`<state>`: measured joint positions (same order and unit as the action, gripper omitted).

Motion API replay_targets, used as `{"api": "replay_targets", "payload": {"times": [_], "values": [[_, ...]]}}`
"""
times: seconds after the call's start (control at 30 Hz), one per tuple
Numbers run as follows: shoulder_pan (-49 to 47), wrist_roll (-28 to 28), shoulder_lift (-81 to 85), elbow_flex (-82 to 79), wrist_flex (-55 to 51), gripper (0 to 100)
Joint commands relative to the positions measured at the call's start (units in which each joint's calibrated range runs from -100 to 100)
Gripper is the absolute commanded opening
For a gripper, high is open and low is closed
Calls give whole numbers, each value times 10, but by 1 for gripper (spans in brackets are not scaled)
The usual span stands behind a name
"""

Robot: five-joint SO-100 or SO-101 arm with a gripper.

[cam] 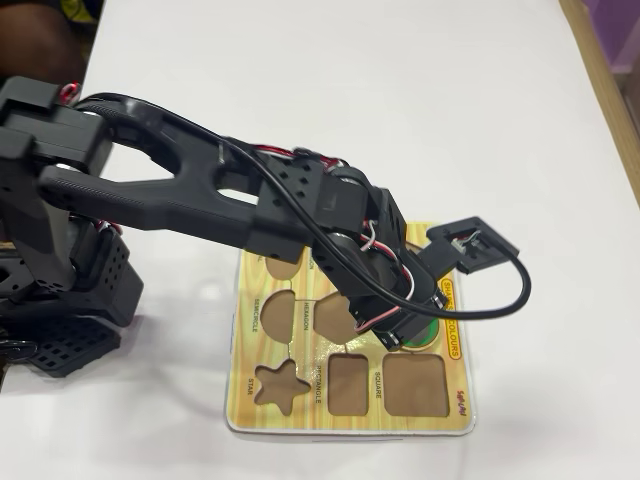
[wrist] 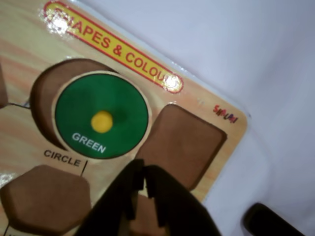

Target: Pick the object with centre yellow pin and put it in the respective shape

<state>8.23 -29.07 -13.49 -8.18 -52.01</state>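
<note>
In the wrist view, the green disc with the yellow knob in its middle lies on the puzzle board. It sits partly in the round brown hole marked CIRCLE. It is not all the way in: it is pushed to the right side, and a brown strip of the hole shows on the left. The black gripper is just below the disc and holds nothing. Its two fingers are almost together, with only a thin gap between them. In the overhead view, the arm reaches over the board on the white table and hides most of the disc
</note>
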Motion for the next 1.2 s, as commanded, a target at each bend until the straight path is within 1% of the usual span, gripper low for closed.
{"api": "replay_targets", "payload": {"times": [0.0, 0.43, 0.83, 1.17], "values": [[-2, -5, -15, 40, 8, 1], [-28, -1, -58, 62, 8, 1], [-74, -5, -62, 67, 8, 1], [-76, -4, -55, 60, 8, 1]]}}
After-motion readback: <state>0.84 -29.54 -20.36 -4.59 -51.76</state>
